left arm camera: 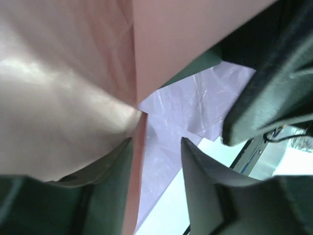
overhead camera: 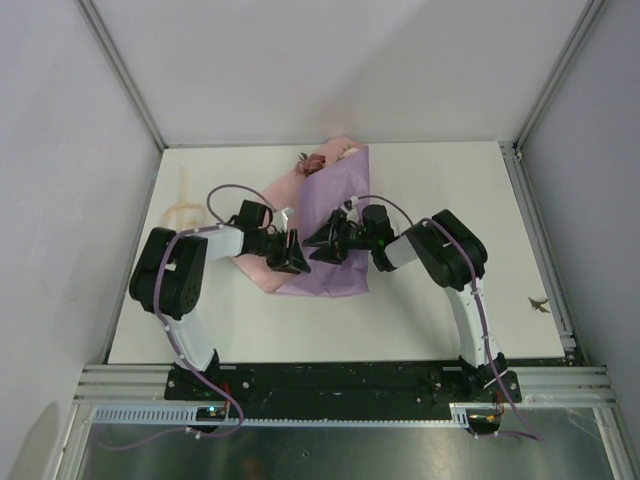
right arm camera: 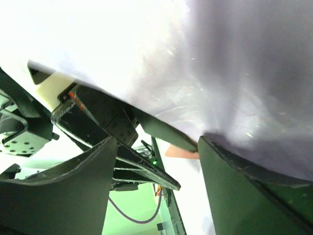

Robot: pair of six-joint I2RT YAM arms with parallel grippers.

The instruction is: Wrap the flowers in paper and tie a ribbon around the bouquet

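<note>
Jaws apart, the left gripper (overhead camera: 295, 255) and right gripper (overhead camera: 318, 243) face each other over the paper (overhead camera: 340, 185).

Looked like a robotics lab cell rather than a home or a shop. Was closed in on three sides by plain grey panels (overhead camera: 340, 60) held in aluminium posts (overhead camera: 118, 70). Had a bare white table (overhead camera: 420, 320) for a work surface. Was fitted at the near edge with a black plate (overhead camera: 340, 378) on aluminium rails (overhead camera: 120, 385), and carried two arms (overhead camera: 170, 280) bolted there side by side. Was wired with purple cables (overhead camera: 225, 193) running down the arms towards a slotted duct (overhead camera: 330, 413) beside a steel sheet (overhead camera: 330, 450). Was filmed from above and from both wrists, as on a test rig.
</note>
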